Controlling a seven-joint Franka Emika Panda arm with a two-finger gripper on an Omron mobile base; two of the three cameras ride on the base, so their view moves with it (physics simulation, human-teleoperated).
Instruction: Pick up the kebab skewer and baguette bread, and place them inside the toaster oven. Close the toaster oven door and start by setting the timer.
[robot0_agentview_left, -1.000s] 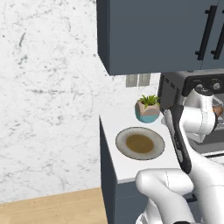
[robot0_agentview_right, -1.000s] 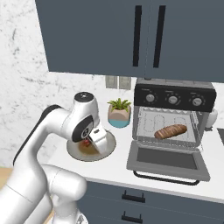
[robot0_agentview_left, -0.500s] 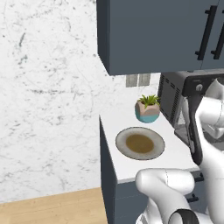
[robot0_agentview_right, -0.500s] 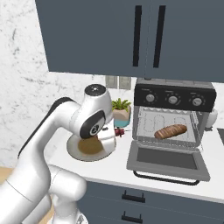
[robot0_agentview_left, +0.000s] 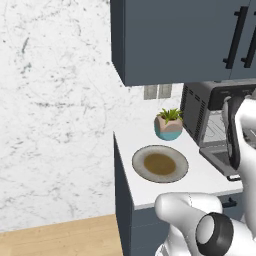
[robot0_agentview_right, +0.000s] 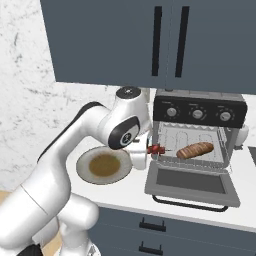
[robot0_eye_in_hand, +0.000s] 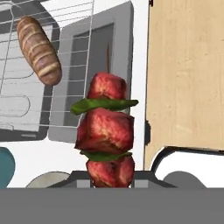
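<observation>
My gripper (robot0_agentview_right: 145, 149) is shut on the kebab skewer (robot0_agentview_right: 156, 149), holding it level just left of the toaster oven (robot0_agentview_right: 199, 112) opening. In the hand view the skewer (robot0_eye_in_hand: 107, 130) rises from between the fingers, with red meat chunks and green slices, above the open toaster oven door (robot0_eye_in_hand: 94, 74). The baguette bread (robot0_agentview_right: 195, 150) lies on the wire rack inside the oven; from the hand it is the baguette (robot0_eye_in_hand: 39, 50) at upper left. The door (robot0_agentview_right: 192, 183) hangs open and flat over the counter.
A round plate (robot0_agentview_right: 104, 165) with a brown centre sits on the white counter left of the oven. A potted plant (robot0_agentview_left: 169, 123) in a teal pot stands behind the plate (robot0_agentview_left: 160, 163). Dark blue cabinets hang above. Three knobs run along the oven's top panel.
The arm has swung right from above the plate toward the oven opening, carrying the skewer with it. The baguette and the open door have stayed put.
</observation>
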